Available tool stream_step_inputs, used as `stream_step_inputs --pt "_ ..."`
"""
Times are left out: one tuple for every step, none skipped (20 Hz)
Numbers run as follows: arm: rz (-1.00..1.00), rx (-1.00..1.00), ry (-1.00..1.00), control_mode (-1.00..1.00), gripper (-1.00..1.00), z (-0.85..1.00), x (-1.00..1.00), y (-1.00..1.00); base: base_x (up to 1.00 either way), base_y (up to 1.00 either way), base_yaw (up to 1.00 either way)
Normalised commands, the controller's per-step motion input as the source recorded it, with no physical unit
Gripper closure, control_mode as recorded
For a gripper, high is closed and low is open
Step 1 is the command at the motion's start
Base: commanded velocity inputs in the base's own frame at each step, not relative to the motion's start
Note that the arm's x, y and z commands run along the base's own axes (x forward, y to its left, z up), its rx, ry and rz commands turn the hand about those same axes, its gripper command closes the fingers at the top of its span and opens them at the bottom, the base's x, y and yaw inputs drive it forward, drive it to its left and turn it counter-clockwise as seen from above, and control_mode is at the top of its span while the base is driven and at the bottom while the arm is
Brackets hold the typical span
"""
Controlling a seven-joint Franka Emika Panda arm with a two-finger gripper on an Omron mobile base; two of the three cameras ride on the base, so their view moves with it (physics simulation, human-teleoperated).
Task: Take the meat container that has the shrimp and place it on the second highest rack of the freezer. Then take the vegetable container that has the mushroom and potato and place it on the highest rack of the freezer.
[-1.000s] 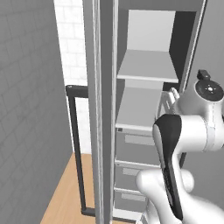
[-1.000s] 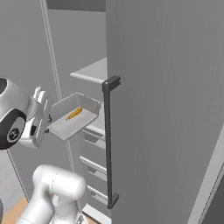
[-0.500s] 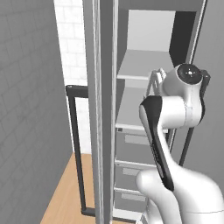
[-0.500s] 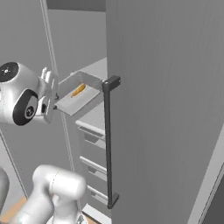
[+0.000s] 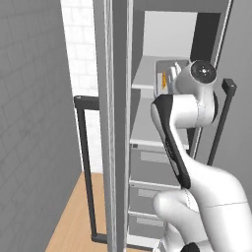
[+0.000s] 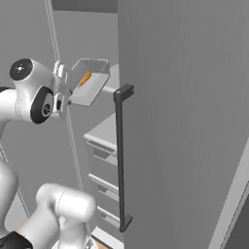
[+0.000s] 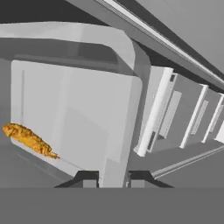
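Hand view first: I have the gripper (image 7: 113, 176) pinched narrowly on the near wall of the meat container (image 7: 70, 109), one fingertip on each side of that rim, and the shrimp (image 7: 28, 138) lies against the tray's left side. From the right base view, the meat container (image 6: 88, 81) is held up in the air and tilted, just beside the front edge of the freezer (image 6: 185, 121), close to its dark bar handle (image 6: 120, 160) and above the drawer fronts. On the left base view I see the tray (image 5: 165, 78) at the level of the upper shelves, at the front edge of a light-grey rack (image 5: 147, 78); whether that is the second highest rack I can't tell from here.

My reading: the first carry is nearly over, but the tray is not yet set down or released. Leveling it, sliding it onto the shelf and letting go remain, and the whole vegetable container leg is untouched as far as I can judge.
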Motion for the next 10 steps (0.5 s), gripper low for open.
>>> stream_step_inputs --pt "0.00 0.00 -0.09 -1.00 1.00 -0.12 0.00 0.00 0.00 0.00 0.00" --pt "0.00 0.00 -0.06 -1.00 1.00 -0.31 0.00 0.00 0.00 0.00 0.00" --pt "0.00 0.00 0.00 -1.00 1.00 -0.64 -0.19 0.04 0.00 0.00 0.00" --pt "0.00 0.00 0.04 -1.00 1.00 -0.69 -0.29 0.09 0.00 0.00 0.00" --pt "0.00 0.00 0.07 -1.00 1.00 -0.84 -0.40 0.01 0.00 0.00 0.00" --pt "0.00 0.00 0.11 -1.00 1.00 -0.94 -0.48 0.01 0.00 0.00 0.00" --pt "0.00 0.00 0.18 -1.00 1.00 -0.99 -0.44 0.06 0.00 0.00 0.00" --pt "0.00 0.00 0.21 -1.00 1.00 -1.00 -0.29 0.02 0.00 0.00 0.00" --pt "0.00 0.00 0.25 -1.00 1.00 -1.00 -0.11 0.00 0.00 0.00 0.00" --pt "0.00 0.00 0.23 -1.00 1.00 -1.00 -0.03 0.00 0.00 0.00 0.00"
